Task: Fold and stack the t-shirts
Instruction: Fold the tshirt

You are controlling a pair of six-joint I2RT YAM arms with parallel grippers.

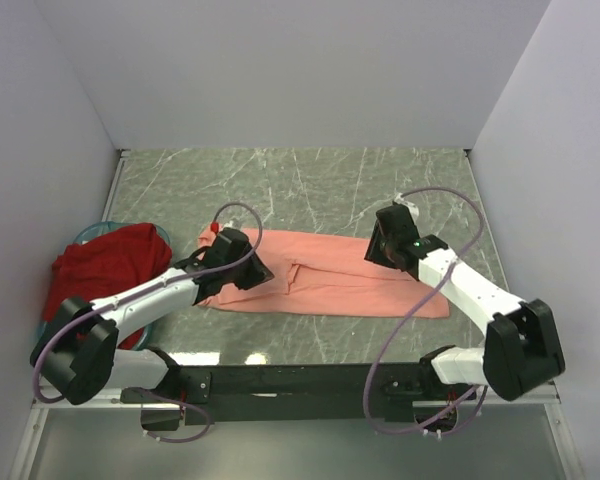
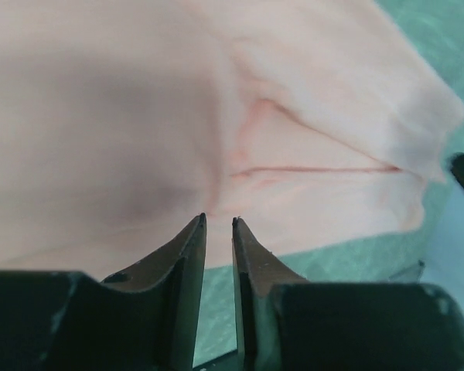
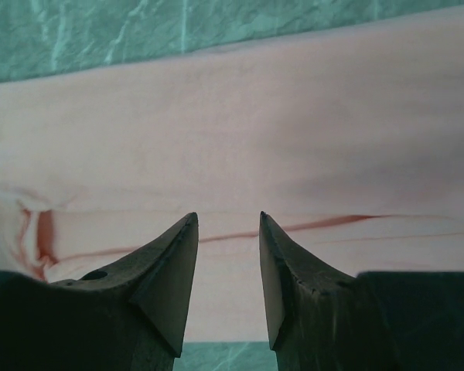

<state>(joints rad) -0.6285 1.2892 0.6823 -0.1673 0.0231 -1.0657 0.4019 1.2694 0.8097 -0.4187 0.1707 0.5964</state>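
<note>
Top external view: pink shirt [image 1: 325, 285] lies flat on the tabletop [image 1: 310, 190] for folding, left fingers [image 2: 187, 255] barely parted, right fingers [image 3: 174, 263] wider, both empty over it.

Seen from my remote station: two t-shirts in all, one salmon-pink shirt [image 1: 330, 285] and one dark red shirt [image 1: 105, 265]. I count one teal basket [image 1: 92, 232] and one green marbled table [image 1: 310, 190]. Two arms are at work, a left arm [image 1: 140, 300] and a right arm [image 1: 465, 290]. Each carries a single gripper, the left gripper [image 2: 218, 220] and the right gripper [image 3: 228, 216], two fingers apiece, four altogether. Two lilac cables, one looping off each arm.
</note>
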